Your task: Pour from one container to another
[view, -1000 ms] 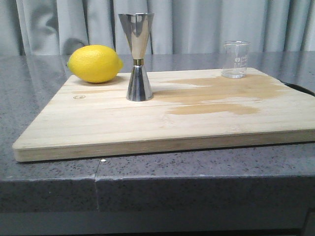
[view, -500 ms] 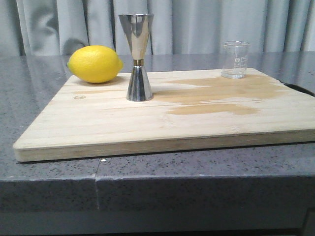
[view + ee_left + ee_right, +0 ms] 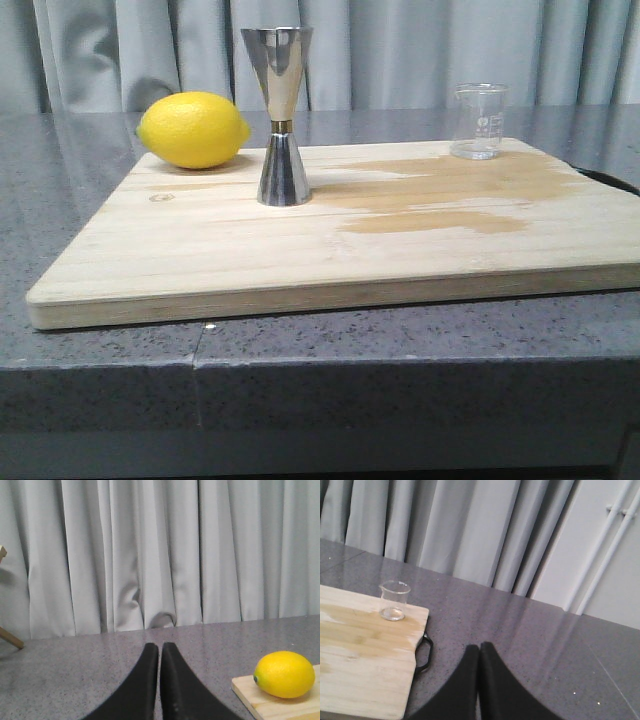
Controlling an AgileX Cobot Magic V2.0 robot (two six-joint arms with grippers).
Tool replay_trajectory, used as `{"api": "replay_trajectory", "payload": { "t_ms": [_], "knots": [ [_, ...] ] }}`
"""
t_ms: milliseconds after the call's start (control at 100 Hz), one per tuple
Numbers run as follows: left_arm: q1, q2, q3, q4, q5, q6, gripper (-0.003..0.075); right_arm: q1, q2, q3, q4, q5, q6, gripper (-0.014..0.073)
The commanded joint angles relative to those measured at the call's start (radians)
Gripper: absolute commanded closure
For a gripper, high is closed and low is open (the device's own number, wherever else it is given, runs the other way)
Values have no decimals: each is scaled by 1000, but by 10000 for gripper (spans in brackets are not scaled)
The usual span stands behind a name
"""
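Wood cutting board (image 3: 200, 250) carries everything. Left gripper (image 3: 159, 652) clenched, empty, off the board's left edge beside the lemon (image 3: 193, 129). Jigger (image 3: 279, 115) upright mid-board, contents hidden. Beaker (image 3: 478, 121) upright at far right corner, seemingly near-empty. Right gripper (image 3: 479, 652) clenched, empty, well apart. Nothing grasped yet; next: release, reach beaker.

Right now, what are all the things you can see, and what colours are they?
glass beaker: one, clear, far right corner of the board, upright
steel jigger: one, silver with gold band, standing mid-board
lemon: one, yellow, far left corner of the board
cutting board: one, pale wood with darker patches, on the counter
counter: one, speckled grey
curtain: grey, behind
left gripper: black, shut, empty
right gripper: black, shut, empty
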State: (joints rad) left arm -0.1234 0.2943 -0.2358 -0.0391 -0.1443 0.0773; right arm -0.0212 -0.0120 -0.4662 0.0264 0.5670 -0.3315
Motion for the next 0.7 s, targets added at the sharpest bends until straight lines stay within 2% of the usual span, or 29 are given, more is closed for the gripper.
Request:
{"api": "replay_trajectory", "payload": {
  "t_ms": [0, 410, 570, 690],
  "knots": [
    [1, 9, -10, -10, -94, -12, 739, -4, 4, -5, 27, -63, 3, 650],
    [1, 9, 13, -10, -94, -12, 739, -4, 4, 6, 30, -61, 3, 650],
    [-82, 9, 35, -14, -114, -12, 739, -4, 4, 6, 30, -61, 3, 650],
    [-84, -12, 90, -26, -113, -12, 739, -4, 4, 6, 30, -61, 3, 650]
  ]
}}
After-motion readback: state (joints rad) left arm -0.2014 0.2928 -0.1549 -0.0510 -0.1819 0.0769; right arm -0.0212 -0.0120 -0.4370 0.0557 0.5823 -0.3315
